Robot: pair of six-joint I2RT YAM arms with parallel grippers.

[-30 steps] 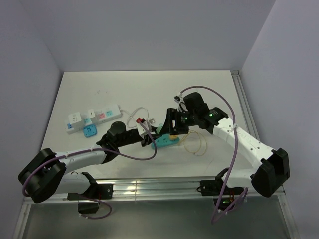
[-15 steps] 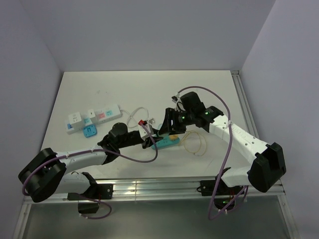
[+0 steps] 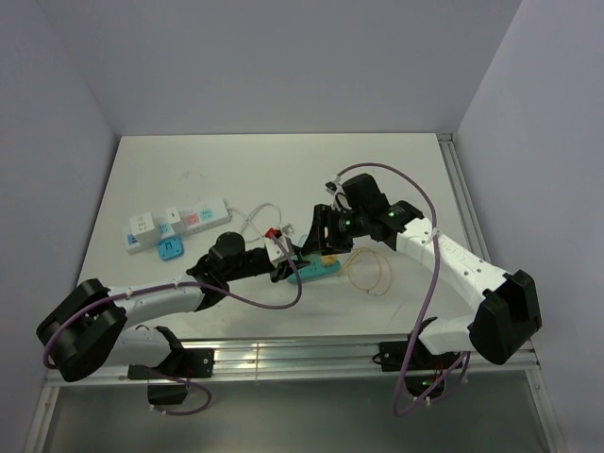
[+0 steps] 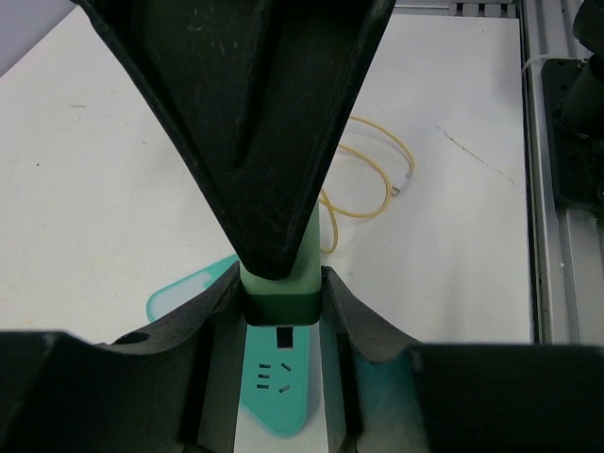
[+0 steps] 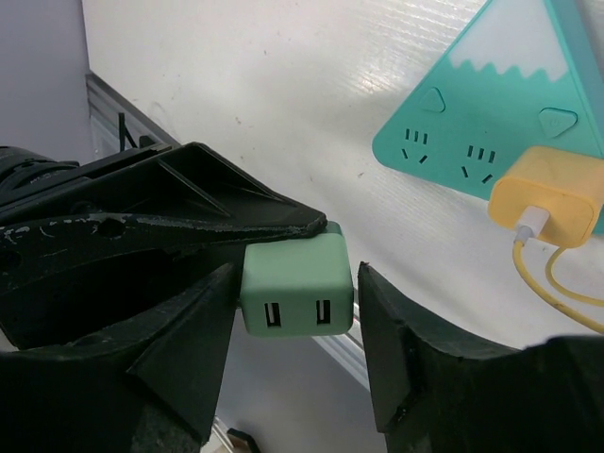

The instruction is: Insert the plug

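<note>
Two grippers come together mid-table in the overhead view, the left gripper [image 3: 281, 267] and right gripper [image 3: 316, 245] both at the teal socket [image 3: 319, 270], with a white strip [image 3: 179, 222] well to the left and a yellow cable [image 3: 368, 274] just to the right. Left wrist: its narrow-set pads [image 4: 215, 307] clamp the green plug [image 4: 280, 297], with the socket's free slots showing just beyond it. Right wrist: its fingers [image 5: 189, 349] stand moderately spread on either side of the plug and close against it, though I cannot tell whether they grip; the socket lies far right with a yellow charger [image 5: 555, 196] in it.
</note>
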